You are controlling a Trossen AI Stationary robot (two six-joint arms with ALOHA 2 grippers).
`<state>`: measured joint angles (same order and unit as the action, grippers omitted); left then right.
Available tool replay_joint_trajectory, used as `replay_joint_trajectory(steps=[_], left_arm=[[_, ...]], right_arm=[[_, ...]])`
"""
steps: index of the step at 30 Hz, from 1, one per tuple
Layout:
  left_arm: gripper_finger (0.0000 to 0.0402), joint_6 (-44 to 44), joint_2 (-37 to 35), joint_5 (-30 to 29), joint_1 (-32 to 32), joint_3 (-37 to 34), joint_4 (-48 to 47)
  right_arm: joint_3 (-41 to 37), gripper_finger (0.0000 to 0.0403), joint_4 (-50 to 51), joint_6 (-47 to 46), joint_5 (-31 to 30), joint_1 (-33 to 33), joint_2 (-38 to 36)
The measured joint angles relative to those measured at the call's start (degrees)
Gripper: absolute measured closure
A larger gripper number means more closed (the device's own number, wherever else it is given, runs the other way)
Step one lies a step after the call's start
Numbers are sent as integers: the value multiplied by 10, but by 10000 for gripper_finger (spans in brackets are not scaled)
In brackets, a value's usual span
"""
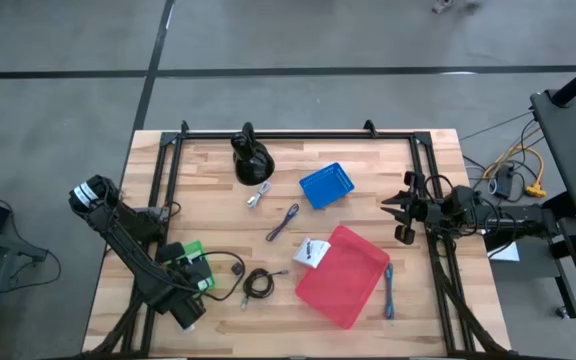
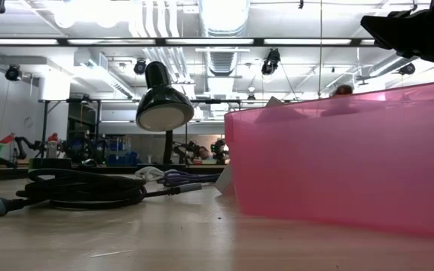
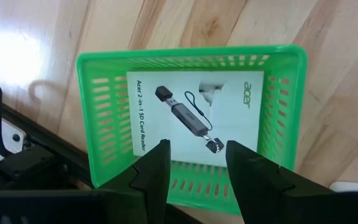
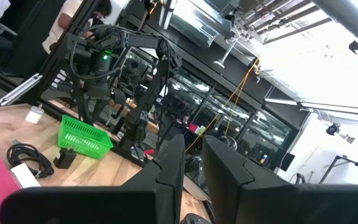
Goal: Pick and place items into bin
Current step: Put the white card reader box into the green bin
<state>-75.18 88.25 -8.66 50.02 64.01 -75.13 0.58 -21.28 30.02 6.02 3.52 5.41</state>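
Observation:
The high view shows the items loose on the wooden table: a black coiled cable (image 1: 258, 283), a purple cable (image 1: 283, 222), a silver connector (image 1: 258, 195), a blue cable (image 1: 389, 290) lying beside the pink bin (image 1: 353, 285), and a white packet (image 1: 311, 252) leaning on the pink bin's rim. My left gripper (image 3: 196, 149) is open and hovers over a green basket (image 3: 104, 124) that holds a white printed card (image 3: 194, 115). My right gripper (image 1: 400, 208) is open, raised near the table's right edge, away from every item.
A blue bin (image 1: 325, 186) and the black rounded stand (image 1: 251, 160) sit toward the far side. A black frame rail (image 1: 298, 133) runs along the table's far and side edges. Bare wood lies along the near edge, between the black cable and the pink bin.

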Motion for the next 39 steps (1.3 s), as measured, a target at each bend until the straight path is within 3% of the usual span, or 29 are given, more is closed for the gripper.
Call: replay_joint_trajectory(steps=[19,27,33,39], left_arm=[[262,-12,0,-9,0,-6,10],[262,-14,0,-98,-1,-6,44],[262,-83,0,-144,-6,-5,48],[262,-44,0,-193,-5,-9,49]], right_arm=[[0,355,0,0,0,0,0],[0,355,0,0,0,0,0],[0,355,0,0,0,0,0],[0,355,0,0,0,0,0]])
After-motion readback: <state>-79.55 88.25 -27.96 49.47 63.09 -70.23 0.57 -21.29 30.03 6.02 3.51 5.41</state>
